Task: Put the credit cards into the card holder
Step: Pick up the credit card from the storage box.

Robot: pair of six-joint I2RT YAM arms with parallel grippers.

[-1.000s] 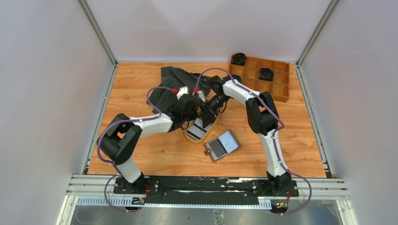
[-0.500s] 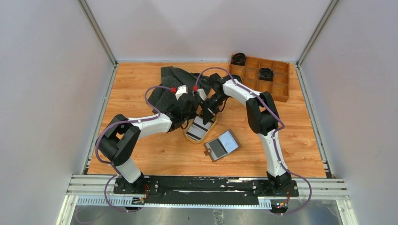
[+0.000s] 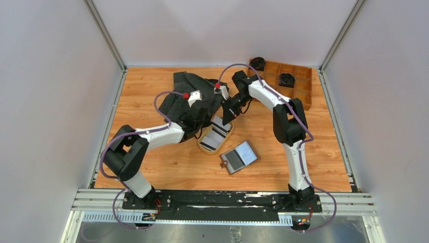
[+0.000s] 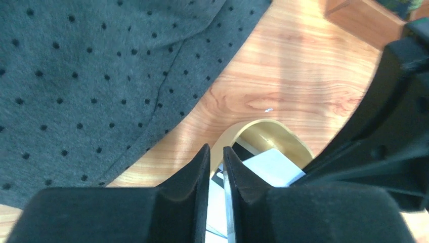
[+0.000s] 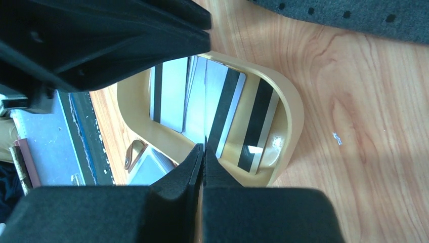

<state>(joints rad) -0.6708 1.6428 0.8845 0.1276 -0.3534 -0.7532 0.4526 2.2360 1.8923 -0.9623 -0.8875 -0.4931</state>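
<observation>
Several striped black, white and grey credit cards (image 5: 225, 109) lie in an oval tan tray (image 5: 293, 111), seen mid-table from the top view (image 3: 202, 147). My right gripper (image 5: 204, 147) is shut on one thin card (image 5: 205, 101), seen edge-on, and holds it above the tray; from above this gripper (image 3: 226, 115) is at the tray's far end. My left gripper (image 4: 216, 152) is nearly closed, with the tray's rim (image 4: 273, 129) running between its fingers; from above it (image 3: 205, 119) is at the tray's far left. The brown card holder (image 3: 239, 157) lies open in front of the tray and also shows in the right wrist view (image 5: 146, 167).
A dark dotted cloth (image 3: 182, 93) lies behind the left gripper and fills much of the left wrist view (image 4: 76, 76). A wooden compartment box (image 3: 291, 83) with black round objects stands at the back right. Grey walls enclose the table.
My right gripper has risen and moved back from the tray with a card in it. The tray has stayed in place. My left gripper has stayed at the tray's rim.
</observation>
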